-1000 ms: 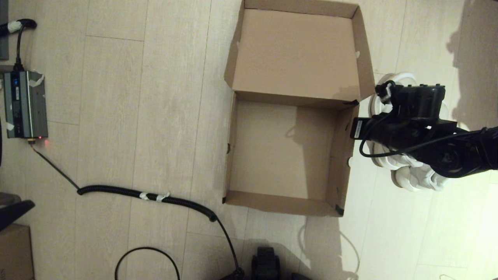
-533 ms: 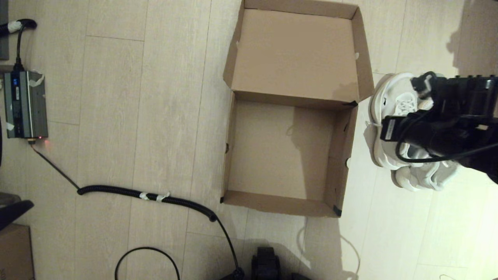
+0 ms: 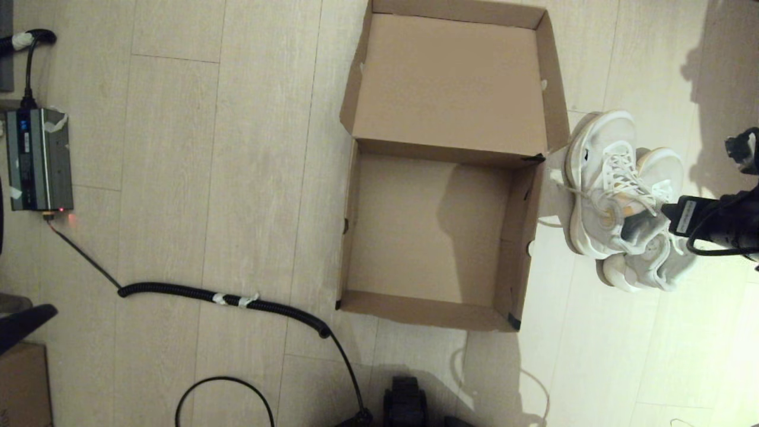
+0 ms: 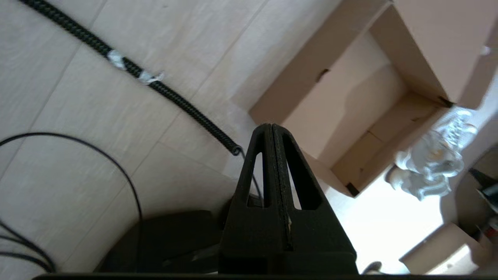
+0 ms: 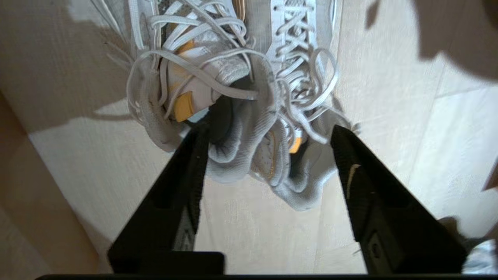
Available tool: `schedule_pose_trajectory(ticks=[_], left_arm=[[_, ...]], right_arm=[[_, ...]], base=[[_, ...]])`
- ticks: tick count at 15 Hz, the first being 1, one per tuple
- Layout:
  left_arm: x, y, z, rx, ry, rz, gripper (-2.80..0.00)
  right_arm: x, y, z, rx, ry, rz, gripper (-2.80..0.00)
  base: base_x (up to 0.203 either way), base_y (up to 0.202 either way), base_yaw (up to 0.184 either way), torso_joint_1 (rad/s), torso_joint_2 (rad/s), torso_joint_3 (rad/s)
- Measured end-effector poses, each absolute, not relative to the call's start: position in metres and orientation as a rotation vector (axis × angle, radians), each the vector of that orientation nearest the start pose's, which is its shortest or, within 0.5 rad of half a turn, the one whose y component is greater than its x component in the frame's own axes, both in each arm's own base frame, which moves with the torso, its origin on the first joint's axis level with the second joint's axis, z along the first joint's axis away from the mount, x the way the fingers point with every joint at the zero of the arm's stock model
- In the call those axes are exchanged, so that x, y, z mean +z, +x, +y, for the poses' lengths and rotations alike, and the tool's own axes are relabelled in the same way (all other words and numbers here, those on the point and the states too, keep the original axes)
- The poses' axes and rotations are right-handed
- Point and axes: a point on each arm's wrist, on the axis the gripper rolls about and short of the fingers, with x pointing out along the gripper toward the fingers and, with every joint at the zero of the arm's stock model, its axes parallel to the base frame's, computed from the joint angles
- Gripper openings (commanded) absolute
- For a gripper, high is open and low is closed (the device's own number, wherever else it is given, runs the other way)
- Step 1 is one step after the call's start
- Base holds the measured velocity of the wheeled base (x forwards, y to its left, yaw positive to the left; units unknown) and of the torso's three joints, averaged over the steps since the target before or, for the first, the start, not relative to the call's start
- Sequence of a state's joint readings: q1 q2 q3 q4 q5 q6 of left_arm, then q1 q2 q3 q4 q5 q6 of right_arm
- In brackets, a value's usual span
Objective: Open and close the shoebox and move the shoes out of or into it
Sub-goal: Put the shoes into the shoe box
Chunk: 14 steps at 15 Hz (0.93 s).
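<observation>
The shoebox (image 3: pixel 523 237) lies open on the floor with nothing inside, its lid (image 3: pixel 450 83) folded back flat on the far side. The shoes (image 3: pixel 605 184) rest side by side on the floor just right of the box, laces loose, and also show in the left wrist view (image 4: pixel 432 163). My right gripper (image 5: pixel 268 130) is open at their heel ends, one finger on either side of the collars (image 5: pixel 233 155), gripping nothing. In the head view it (image 3: pixel 643 228) reaches in from the right edge. My left gripper (image 4: pixel 271 126) is shut and empty, parked low, near the box's near-left corner (image 4: pixel 350 116).
A grey power unit (image 3: pixel 38 159) sits at the far left with a coiled black cable (image 3: pixel 225 296) running across the floor towards the box's near-left corner. A thin cable loop (image 3: pixel 225 385) and a small carton corner (image 3: pixel 24 385) lie near the bottom left.
My right arm has drawn back to the right, away from over the shoes, leaving them uncovered on the floor. The box and left arm have stayed put.
</observation>
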<state>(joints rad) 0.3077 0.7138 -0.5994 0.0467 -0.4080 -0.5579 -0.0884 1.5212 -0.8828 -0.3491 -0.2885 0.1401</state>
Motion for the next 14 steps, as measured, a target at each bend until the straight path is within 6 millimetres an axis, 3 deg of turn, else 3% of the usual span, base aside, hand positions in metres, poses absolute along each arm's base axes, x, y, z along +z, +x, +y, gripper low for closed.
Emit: schedule_pose_trajectory(ticks=[4, 14], left_arm=[[0.228, 0.053, 0.007, -0.066, -0.619, 0.192, -2.80], [0.223, 0.048, 0.006, -0.062, -0.618, 0.189, -2.80]], right_arm=[[0.207, 0.283, -0.035, -0.457, 0.249, 0.300, 0.00], [0.171, 0.301, -0.046, -0.506, 0.202, 0.333, 0.00]], base=[[0.000, 0.000, 0.000, 0.000, 0.00, 0.000], [0.000, 0.000, 0.000, 0.000, 0.00, 0.000]])
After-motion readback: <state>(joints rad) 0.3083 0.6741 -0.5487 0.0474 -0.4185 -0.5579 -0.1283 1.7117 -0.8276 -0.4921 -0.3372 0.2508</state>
